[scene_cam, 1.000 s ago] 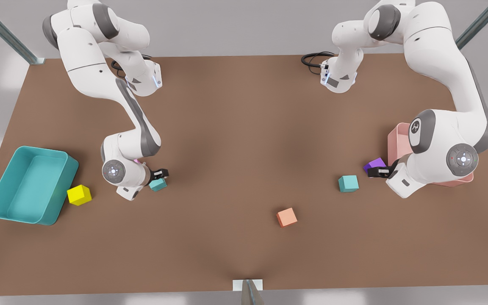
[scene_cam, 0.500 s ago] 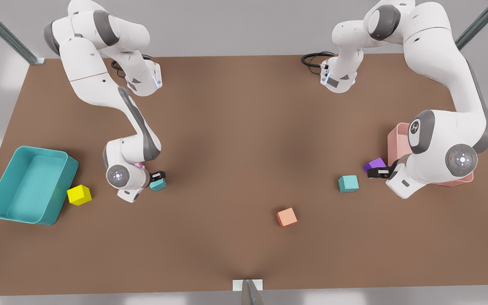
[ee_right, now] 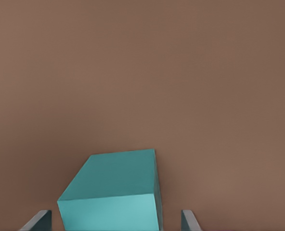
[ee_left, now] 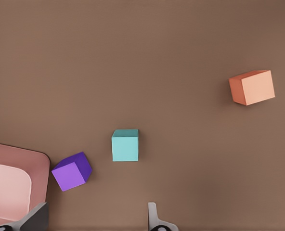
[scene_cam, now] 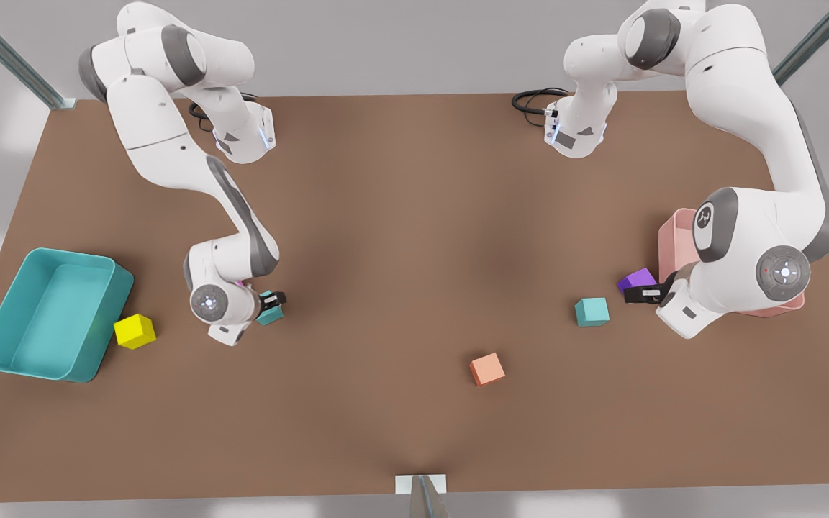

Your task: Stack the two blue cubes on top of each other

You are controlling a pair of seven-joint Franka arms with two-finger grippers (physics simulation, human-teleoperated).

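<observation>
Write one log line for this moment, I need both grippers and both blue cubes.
right gripper: open, around blue cube on table | left gripper: open, waits by purple cube | second blue cube: free | unstacked

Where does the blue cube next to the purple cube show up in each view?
Front view: blue cube on the front view's right, just left of the purple cube, where the open left gripper hovers.
Left wrist view: blue cube beside the purple cube, apart from it.
Right wrist view: here it is the other blue cube, between the open right gripper's fingers.
Shared landmark: purple cube.
</observation>
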